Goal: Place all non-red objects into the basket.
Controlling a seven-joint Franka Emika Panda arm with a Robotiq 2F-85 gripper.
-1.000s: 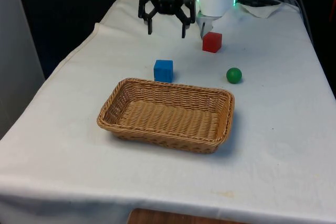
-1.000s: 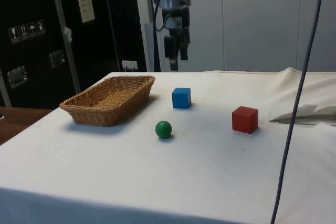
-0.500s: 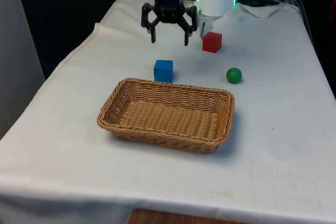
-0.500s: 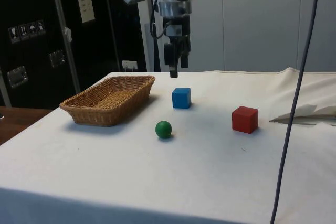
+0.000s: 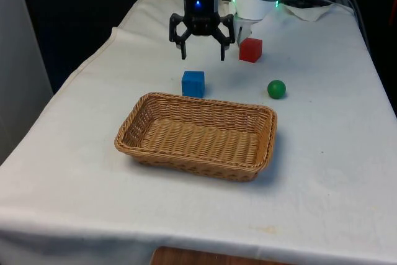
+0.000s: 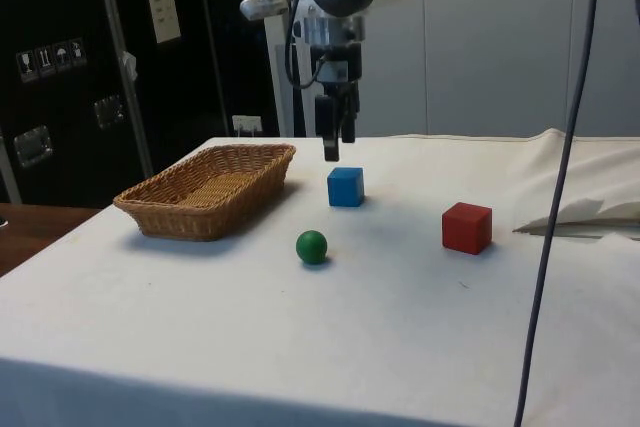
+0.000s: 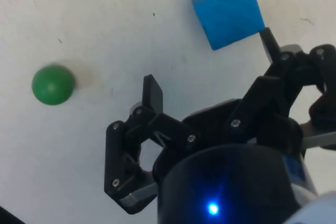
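Observation:
A blue cube [image 5: 193,83] [image 6: 345,187] [image 7: 227,9] sits on the white cloth just behind the wicker basket [image 5: 197,135] [image 6: 207,189]. My gripper [image 5: 203,57] [image 6: 333,152] [image 7: 210,64] hangs open above the table, a little behind and above the blue cube, with nothing between its fingers. A green ball [image 5: 276,89] [image 6: 311,246] [image 7: 52,84] lies at the front view's right of the cube. A red cube [image 5: 250,49] [image 6: 467,227] stands farther back, close to the robot's base.
The basket holds nothing. A crumpled fold of cloth and cables [image 5: 313,4] lie at the far end of the table. A dark cable [image 6: 560,197] hangs down in the side view.
The gripper has come down and forward towards the blue cube, still open. The cubes, ball and basket have not moved.

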